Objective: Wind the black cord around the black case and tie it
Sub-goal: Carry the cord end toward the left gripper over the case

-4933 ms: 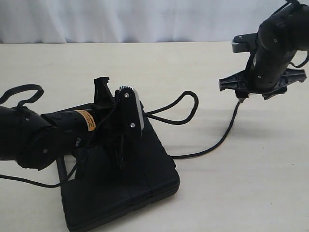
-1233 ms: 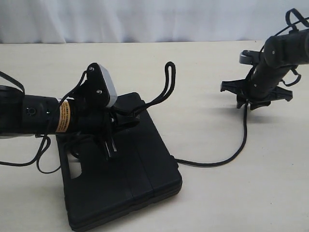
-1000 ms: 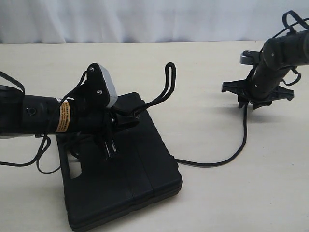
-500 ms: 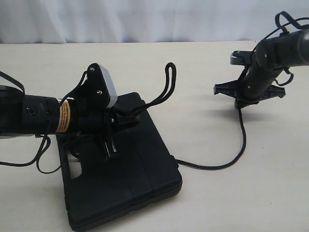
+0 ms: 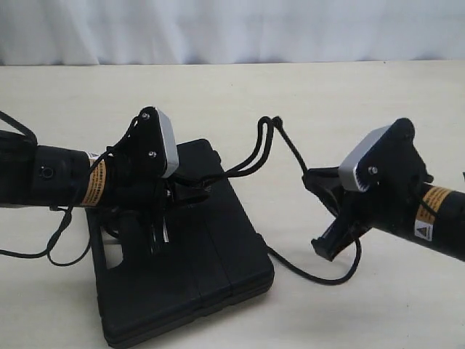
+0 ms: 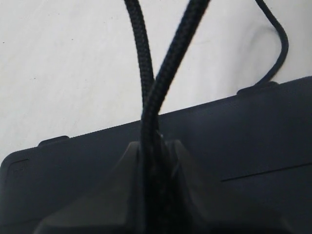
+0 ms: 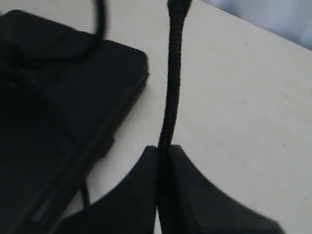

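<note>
The black case (image 5: 190, 270) lies flat at the front left of the table. Above its lid, my left gripper (image 5: 195, 187) is shut on a doubled stretch of the black cord (image 5: 256, 145). The two strands rise from the jaws to a bend in the air. In the left wrist view both strands of the cord (image 6: 168, 63) leave the left gripper (image 6: 157, 146) over the case (image 6: 243, 146). Near the bend the cord's free end sticks up from my right gripper (image 5: 311, 177), shut on one strand. The right wrist view shows the right gripper (image 7: 162, 148), the cord (image 7: 171, 83) and the case (image 7: 58, 97). The knot is not visible.
Slack cord (image 5: 320, 276) curls on the beige table (image 5: 349, 94) from under the case's right edge towards the right arm. Thin arm cables (image 5: 51, 243) hang left of the case. A white backdrop (image 5: 232, 29) closes the far side.
My right gripper has swung from the back right down towards the middle, carrying its strand, and now points at the case. The raised bend of cord shifted slightly right. The left arm barely moved.
</note>
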`<state>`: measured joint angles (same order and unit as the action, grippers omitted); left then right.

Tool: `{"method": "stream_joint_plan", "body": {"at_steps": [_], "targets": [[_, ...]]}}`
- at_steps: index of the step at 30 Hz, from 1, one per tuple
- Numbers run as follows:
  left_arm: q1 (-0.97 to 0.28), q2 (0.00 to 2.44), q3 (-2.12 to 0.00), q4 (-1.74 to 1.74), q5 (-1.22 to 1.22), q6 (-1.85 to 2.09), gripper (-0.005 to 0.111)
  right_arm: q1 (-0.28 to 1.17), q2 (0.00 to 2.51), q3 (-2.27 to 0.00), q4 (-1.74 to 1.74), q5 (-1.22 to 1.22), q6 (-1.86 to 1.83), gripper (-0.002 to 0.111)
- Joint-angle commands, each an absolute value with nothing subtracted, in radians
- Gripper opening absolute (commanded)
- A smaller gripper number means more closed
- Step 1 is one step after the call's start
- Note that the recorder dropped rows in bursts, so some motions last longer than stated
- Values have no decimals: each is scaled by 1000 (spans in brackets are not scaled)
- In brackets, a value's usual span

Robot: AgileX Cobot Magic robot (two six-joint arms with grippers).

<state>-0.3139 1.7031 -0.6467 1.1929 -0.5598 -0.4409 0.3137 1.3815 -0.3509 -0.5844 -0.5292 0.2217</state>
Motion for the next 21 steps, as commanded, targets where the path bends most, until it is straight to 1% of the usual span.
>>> {"method": "stream_joint_plan", "body": {"at_steps": [1, 7, 9, 11, 13, 14, 17, 21], "targets": [[-313, 1700, -653, 1202, -560, -439, 0, 321, 1358, -316, -696, -562, 213, 4], [-313, 1700, -653, 1199, -558, -415, 0, 321, 1358, -272, -782, -599, 162, 4], [-315, 1700, -653, 1201, -560, -415, 0, 321, 1358, -276, -782, -714, 162, 4], [-315, 1700, -653, 1223, -578, -415, 0, 328, 1358, -280, -735, -765, 162, 4], [-315, 1700, -653, 1263, -603, -415, 0, 344, 1361, -294, -666, -759, 169, 4], [-315, 1700, -653, 1319, -654, -415, 0, 363, 1363, -306, -631, -758, 169, 4], [-315, 1700, -653, 1358, -726, -415, 0, 396, 1372, -334, -635, -758, 169, 4], [-315, 1700, -653, 1326, -692, -415, 0, 447, 1381, -370, -616, -751, 173, 4]]}}
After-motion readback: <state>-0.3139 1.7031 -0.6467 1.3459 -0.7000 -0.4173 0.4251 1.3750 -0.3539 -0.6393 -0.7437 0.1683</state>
